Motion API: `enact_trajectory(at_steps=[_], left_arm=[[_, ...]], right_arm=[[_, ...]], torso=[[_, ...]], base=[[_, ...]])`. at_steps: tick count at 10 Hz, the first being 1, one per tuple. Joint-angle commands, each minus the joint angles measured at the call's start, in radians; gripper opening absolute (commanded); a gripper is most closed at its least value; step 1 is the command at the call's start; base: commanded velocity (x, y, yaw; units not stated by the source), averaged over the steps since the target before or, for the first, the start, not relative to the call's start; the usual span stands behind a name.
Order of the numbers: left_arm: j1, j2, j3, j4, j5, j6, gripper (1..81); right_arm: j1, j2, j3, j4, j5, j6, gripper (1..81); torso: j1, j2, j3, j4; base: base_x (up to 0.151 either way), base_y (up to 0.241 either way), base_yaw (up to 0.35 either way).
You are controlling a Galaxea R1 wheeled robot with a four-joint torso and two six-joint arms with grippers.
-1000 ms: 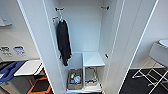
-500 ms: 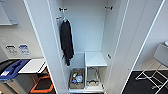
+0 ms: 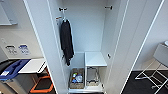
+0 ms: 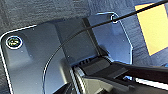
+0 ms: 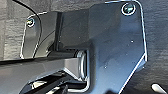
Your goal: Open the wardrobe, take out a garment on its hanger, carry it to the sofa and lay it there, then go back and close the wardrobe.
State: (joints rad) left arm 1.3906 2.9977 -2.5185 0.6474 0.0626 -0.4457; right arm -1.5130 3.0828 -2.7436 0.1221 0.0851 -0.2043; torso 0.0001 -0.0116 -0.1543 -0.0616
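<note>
Turned slightly left now, camera facing open wardrobe [image 3: 82, 45] | black top [image 3: 66, 42] hangs soft, light; hold by hanger hook | tool state: can't tell

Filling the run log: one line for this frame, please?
wardrobe: doors open | rail: black top hanging on the left | floor: basket, wire rack | grippers: cannot tell

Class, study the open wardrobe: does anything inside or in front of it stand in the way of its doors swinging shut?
Nothing visible does. The black top hangs inside the wardrobe, and the two baskets sit within its bottom compartments. Nothing seems to jut past the front edge towards the open doors.
</note>
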Motion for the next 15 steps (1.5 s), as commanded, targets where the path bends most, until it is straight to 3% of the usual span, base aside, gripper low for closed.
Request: enact_trajectory(at_steps=[1, 15], left_arm=[[-0.044, 0.006, 0.010, 0.001, 0.037, 0.004, 81.1], [-0.031, 0.006, 0.010, 0.004, 0.034, 0.004, 81.1]], right_arm=[[0.038, 0.007, 0.006, 0.001, -0.059, -0.001, 81.1], [0.041, 0.015, 0.007, 0.001, -0.059, -0.007, 81.1]], torso=[[0.000, 0.000, 0.000, 0.000], [0.002, -0.001, 0.000, 0.000]], base=[[0.103, 0.000, 0.000], [0.113, 0.000, 0.000]])
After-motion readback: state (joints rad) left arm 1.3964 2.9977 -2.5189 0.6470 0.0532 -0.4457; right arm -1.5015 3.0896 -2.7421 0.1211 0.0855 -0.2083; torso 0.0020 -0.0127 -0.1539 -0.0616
